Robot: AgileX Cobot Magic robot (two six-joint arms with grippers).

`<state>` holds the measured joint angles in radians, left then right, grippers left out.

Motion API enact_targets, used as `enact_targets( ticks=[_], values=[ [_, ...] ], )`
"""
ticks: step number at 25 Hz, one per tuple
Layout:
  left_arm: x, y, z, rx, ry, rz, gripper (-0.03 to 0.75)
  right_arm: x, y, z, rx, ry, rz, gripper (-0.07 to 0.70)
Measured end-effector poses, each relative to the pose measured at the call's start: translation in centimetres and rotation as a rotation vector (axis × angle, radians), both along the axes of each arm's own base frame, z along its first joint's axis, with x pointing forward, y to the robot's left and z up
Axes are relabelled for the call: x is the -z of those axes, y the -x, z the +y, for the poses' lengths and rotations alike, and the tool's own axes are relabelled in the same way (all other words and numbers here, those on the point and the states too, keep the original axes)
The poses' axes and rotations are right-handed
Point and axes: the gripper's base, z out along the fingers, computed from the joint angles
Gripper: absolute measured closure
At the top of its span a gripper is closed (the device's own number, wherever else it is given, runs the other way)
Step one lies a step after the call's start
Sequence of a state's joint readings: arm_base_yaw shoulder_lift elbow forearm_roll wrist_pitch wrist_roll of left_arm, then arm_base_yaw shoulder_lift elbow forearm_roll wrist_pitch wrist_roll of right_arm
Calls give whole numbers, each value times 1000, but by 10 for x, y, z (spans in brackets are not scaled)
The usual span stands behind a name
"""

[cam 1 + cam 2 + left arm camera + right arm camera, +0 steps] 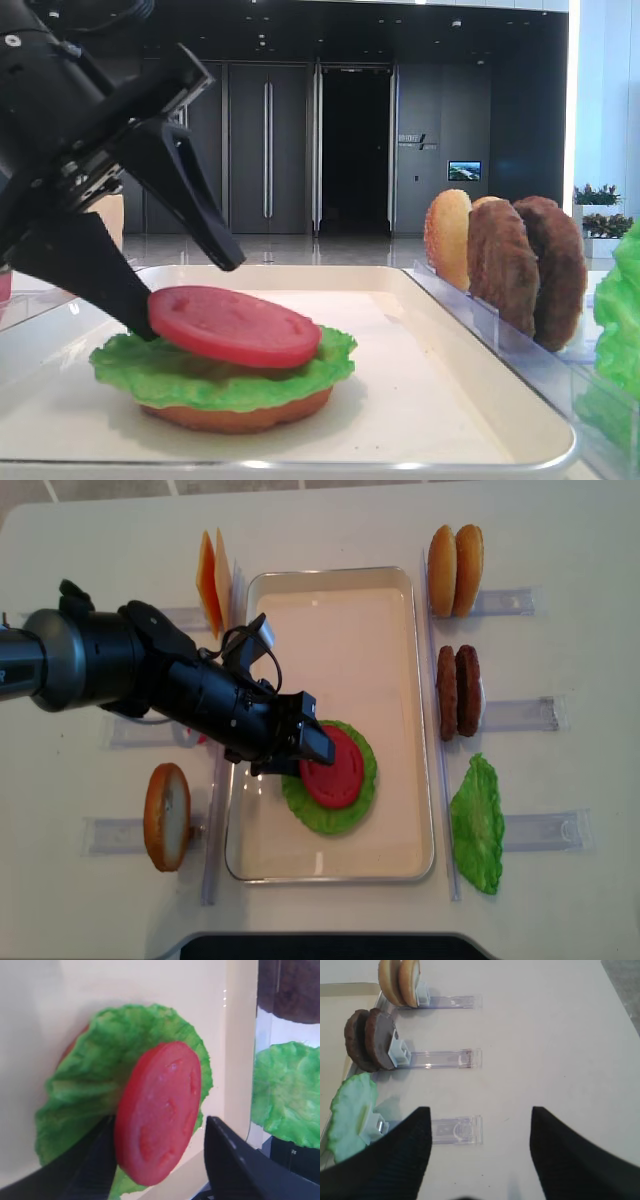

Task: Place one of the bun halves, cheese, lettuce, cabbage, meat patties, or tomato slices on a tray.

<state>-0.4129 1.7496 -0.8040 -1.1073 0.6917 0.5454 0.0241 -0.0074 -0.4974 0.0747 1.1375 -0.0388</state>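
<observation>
On the white tray [340, 610] a flat bun half [240, 415] carries a ruffled lettuce [215, 378] leaf, and a red tomato slice [235, 325] lies tilted on top. My left gripper [190, 293] stands open around the slice's left edge. In the left wrist view the tomato slice [160, 1115] leans on the left finger [85, 1160], with a gap to the right one. My right gripper [480, 1110] hangs open and empty, away from the holders [455, 1130].
Right of the tray, holders carry two bun halves [455, 570], two meat patties [460, 690] and a second lettuce leaf [478, 825]. Cheese [210, 585] stands at the tray's back left, another bun half [168, 815] at the front left. The tray's far half is bare.
</observation>
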Motion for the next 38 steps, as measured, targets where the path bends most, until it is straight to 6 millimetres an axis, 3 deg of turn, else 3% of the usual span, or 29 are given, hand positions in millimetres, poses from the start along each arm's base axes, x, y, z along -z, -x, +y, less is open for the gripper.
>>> enact_targets(
  ticks=[17, 23, 30, 38],
  values=[
    [4, 3, 5, -29, -71, 59, 295, 0, 0, 0, 0, 0, 0, 192],
    [-4, 4, 8, -29, -84, 40, 295, 0, 0, 0, 0, 0, 0, 192],
    [-26, 8, 10, -33, -69, -25, 295, 0, 0, 0, 0, 0, 0, 192],
    [-78, 2, 12, -19, -85, -153, 295, 0, 0, 0, 0, 0, 0, 192]
  ],
)
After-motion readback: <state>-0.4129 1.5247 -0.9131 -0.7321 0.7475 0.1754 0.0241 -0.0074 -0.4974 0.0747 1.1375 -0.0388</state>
